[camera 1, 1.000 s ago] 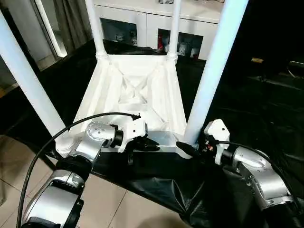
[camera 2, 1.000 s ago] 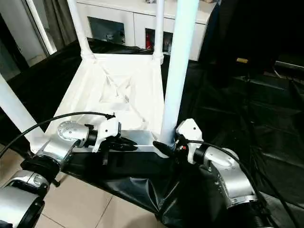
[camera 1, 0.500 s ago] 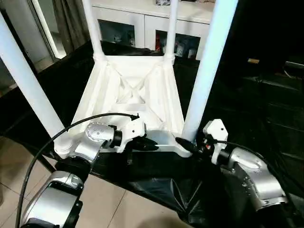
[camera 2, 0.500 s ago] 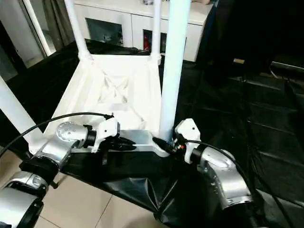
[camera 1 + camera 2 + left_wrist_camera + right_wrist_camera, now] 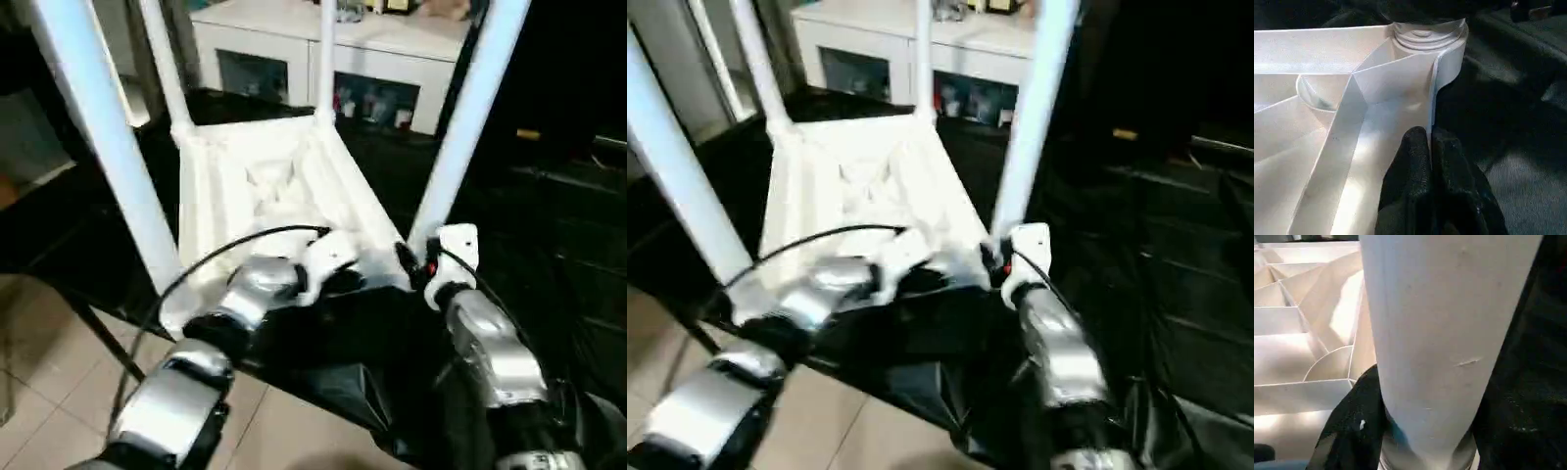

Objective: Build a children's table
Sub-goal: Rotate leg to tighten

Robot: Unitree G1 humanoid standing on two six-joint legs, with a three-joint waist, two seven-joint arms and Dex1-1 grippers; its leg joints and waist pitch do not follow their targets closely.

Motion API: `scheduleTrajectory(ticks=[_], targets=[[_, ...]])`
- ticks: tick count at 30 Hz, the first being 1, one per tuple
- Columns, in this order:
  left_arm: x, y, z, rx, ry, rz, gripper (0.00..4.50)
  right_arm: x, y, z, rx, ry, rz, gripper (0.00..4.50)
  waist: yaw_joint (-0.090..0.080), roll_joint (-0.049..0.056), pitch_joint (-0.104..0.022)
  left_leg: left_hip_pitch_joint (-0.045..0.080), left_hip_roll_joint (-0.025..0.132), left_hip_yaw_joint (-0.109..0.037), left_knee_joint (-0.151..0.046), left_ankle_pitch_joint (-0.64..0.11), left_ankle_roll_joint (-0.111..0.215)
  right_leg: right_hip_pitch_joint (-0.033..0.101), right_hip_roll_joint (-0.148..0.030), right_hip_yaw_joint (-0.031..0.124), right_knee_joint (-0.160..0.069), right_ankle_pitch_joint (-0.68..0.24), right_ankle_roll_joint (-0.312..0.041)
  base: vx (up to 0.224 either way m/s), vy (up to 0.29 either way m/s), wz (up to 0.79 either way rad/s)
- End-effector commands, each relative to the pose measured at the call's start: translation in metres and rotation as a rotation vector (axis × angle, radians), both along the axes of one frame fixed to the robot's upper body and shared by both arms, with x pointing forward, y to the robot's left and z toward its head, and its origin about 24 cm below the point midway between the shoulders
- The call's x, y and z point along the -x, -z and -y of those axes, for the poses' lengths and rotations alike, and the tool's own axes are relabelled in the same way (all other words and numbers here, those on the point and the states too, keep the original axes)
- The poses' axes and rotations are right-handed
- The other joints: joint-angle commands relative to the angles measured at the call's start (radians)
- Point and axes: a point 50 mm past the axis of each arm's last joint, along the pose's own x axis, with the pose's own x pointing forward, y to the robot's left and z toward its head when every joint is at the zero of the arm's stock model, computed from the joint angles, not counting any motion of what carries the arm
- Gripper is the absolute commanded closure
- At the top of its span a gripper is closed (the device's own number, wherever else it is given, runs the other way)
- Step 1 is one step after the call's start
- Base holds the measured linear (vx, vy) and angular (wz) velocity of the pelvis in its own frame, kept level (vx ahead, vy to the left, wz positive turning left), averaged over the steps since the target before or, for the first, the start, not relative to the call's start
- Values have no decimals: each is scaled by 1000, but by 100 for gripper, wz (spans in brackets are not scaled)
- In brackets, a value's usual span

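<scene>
All four legs (image 5: 468,117) stand in the upturned table top (image 5: 265,186); my left claw (image 5: 1431,161) pinches its rim, my right claw (image 5: 1400,431) straddles a leg.

Head views smeared by motion blur throughout; forearms and cabinet (image 5: 323,69) at 12 o'clock soft. White table top (image 5: 265,191) bright, near glare. Black sheet (image 5: 549,225) at 3 o'clock dim, faint sheen. Wrist views sharper; table leg (image 5: 1444,333) evenly lit, shadowed at base.
</scene>
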Motion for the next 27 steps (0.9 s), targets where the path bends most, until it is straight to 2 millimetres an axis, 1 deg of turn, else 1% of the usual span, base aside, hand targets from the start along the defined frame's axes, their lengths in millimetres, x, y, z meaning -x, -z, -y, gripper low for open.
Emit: scheduleTrajectory(ticks=[1, 3, 4, 5, 6, 7, 8, 9, 10, 11, 12, 13, 14, 15, 16, 17, 18, 19, 20, 21, 22, 23, 24, 27], targets=[[-7, -2, 1, 20, -131, 38, 450, 12, 24, -34, -52, -118, -125, 248, -4, -11, -39, 7, 18, -16, -84, -325, -2, 22, -28, 15, -91, -338, -143, 0, 0, 0], [-5, -1, -3, 8, -87, 31, 450, 11, 19, -35, -76, -149, -96, 248, -4, -9, -38, 6, 18, -16, -85, -327, 3, 23, -28, 15, -91, -323, -150, 0, 0, 0], [-4, 0, -6, 4, -71, 20, 450, 11, 16, -34, -87, -176, -79, 194, -4, -9, -40, 6, 19, -16, -85, -328, 4, 23, -29, 15, -90, -320, -150, 0, 0, 0], [-4, 1, -7, 2, -64, 17, 450, 11, 14, -34, -89, -187, -71, 194, -4, -9, -40, 6, 19, -16, -85, -328, 4, 23, -29, 15, -90, -320, -150, 0, 0, 0], [-2, 2, -12, -6, -26, 6, 450, 10, 8, -30, -105, -221, -43, 180, -3, -11, -39, 5, 19, -16, -84, -335, 14, 25, -29, 15, -90, -318, -152, 0, 0, 0], [-2, 2, -12, -6, -26, 6, 450, 10, 8, -30, -105, -221, -43, 178, -5, -12, -40, 1, 19, -17, -85, -326, 16, 27, -31, 15, -88, -311, -154, 0, 0, 0], [-2, 2, -14, -15, -17, 0, 450, 10, 6, -27, -114, -238, -35, 172, -7, -12, -39, -8, 19, -20, -89, -312, 16, 32, -31, 12, -86, -312, -150, 0, 0, 0], [-1, 2, -19, -22, 7, -11, 450, 10, 1, -21, -132, -273, -28, 147, -9, -12, -40, -5, 21, -20, -88, -313, 20, 32, -31, 11, -87, -317, -150, 0, 0, 0], [0, 3, -23, -28, 23, -24, 450, 11, -3, -15, -133, -321, -29, 147, -9, -16, -40, -3, 22, -19, -86, -313, 22, 29, -31, 12, -88, -312, -154, 0, 0, 0], [0, 3, -28, -32, 44, -35, 450, 13, -7, -10, -109, -386, -27, 133, -6, -13, -42, 1, 23, -19, -83, -295, 26, 33, -31, 14, -84, -274, -169, 0, 0, 0], [3, 2, -31, -25, 90, -45, 450, 17, -11, -4, -56, -461, -22, 126, -9, -13, -43, -2, 22, -16, -80, -282, 34, 33, -30, 15, -80, -240, -179, 0, 0, 0], [5, 2, -35, -24, 125, -61, 450, 20, -12, 2, -8, -518, -21, 126, -6, -15, -42, -4, 22, -14, -77, -262, 44, 35, -30, 15, -79, -208, -191, 0, 0, 0], [5, 2, -35, -24, 125, -61, 450, 20, -12, 2, -8, -518, -21, 126, -7, -15, -42, -5, 23, -13, -77, -261, 53, 34, -30, 14, -78, -200, -199, 0, 0, 0], [10, 1, -43, -18, 219, -85, 450, 26, -16, 13, 36, -615, -29, 126, -5, -16, -42, -7, 23, -12, -76, -252, 57, 36, -32, 14, -76, -198, -207, 0, 0, 0], [14, 2, -52, -33, 280, -115, 450, 32, -20, 22, 57, -696, -44, 126, -4, -17, -43, -6, 24, -13, -75, -247, 59, 38, -32, 14, -75, -188, -211, 0, 0, 0], [14, 2, -52, -33, 280, -115, 450, 32, -20, 22, 57, -696, -44, 126, -3, -20, -44, -6, 25, -13, -74, -240, 66, 41, -32, 14, -73, -173, -216, 0, 0, 0], [17, 1, -57, -36, 325, -126, 450, 36, -21, 25, 66, -747, -55, 126, -1, -17, -44, -2, 27, -10, -71, -226, 77, 34, -32, 16, -70, -138, -231, 0, 0, 0], [19, -1, -60, -25, 349, -145, 450, 40, -22, 26, 75, -796, -71, 126, 3, -14, -47, -1, 28, -9, -69, -197, 86, 38, -32, 14, -61, -70, -262, 0, 0, 0], [19, -2, -63, -13, 364, -156, 450, 43, -22, 28, 79, -827, -82, 126, 3, -21, -47, -1, 30, -7, -68, -186, 91, 38, -31, 14, -59, -48, -269, 0, 0, 0], [19, -2, -63, -13, 364, -156, 450, 43, -22, 28, 79, -827, -82, 126, 7, -18, -48, -1, 31, -7, -67, -168, 98, 40, -31, 13, -53, -14, -282, 0, 0, 0], [20, -4, -65, -4, 375, -166, 450, 45, -22, 28, 81, -853, -98, 126, 9, -19, -47, 0, 32, -5, -66, -159, 102, 40, -31, 12, -50, -2, -289, 0, 0, 0], [21, -4, -66, -1, 379, -169, 450, 46, -21, 28, 82, -864, -106, 126, 11, -18, -47, 2, 32, -4, -65, -156, 103, 39, -31, 12, -50, 2, -293, 0, 0, 0], [21, -5, -67, 1, 385, -172, 450, 48, -19, 26, 88, -884, -119, 126, 13, -18, -45, 3, 34, -3, -66, -153, 102, 39, -31, 12, -50, 0, -297, 0, 0, 0], [21, -6, -68, 0, 382, -170, 450, 50, -17, 24, 93, -896, -130, 126, 17, -21, -43, 3, 33, -1, -66, -175, 93, 37, -33, 13, -54, -43, -291, 0, 0, 0]])
